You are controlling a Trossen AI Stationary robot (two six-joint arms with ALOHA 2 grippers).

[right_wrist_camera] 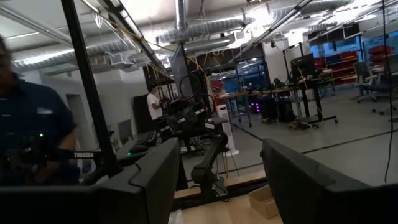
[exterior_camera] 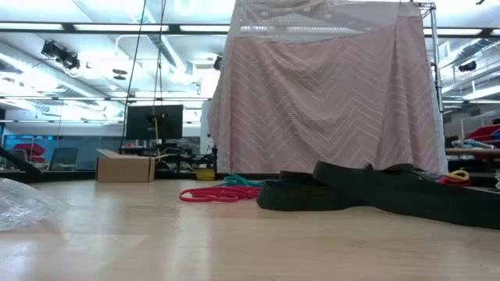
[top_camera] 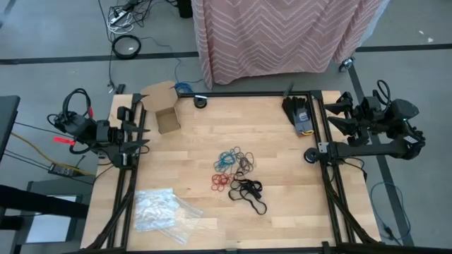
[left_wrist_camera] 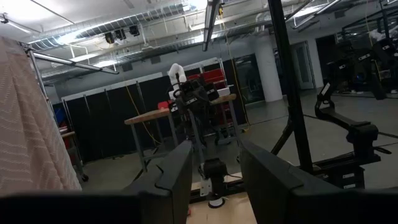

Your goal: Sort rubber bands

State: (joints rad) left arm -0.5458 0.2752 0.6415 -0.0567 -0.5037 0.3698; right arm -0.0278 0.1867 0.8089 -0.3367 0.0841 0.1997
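Many rubber bands [top_camera: 236, 173], light and limp, are best pinched at one strand; both claws, left claw [top_camera: 138, 134] and right claw [top_camera: 332, 116], are parted, empty.

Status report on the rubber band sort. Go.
Left gripper open, parked at left table edge. Right gripper open, parked right. Rubber bands piled mid-table, unsorted. Nothing blocking.

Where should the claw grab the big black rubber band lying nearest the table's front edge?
Pinch the big black rubber band from straight above, on its outer strand facing the front edge. It stands on its edge, and that side trails clear of the other rubber bands.
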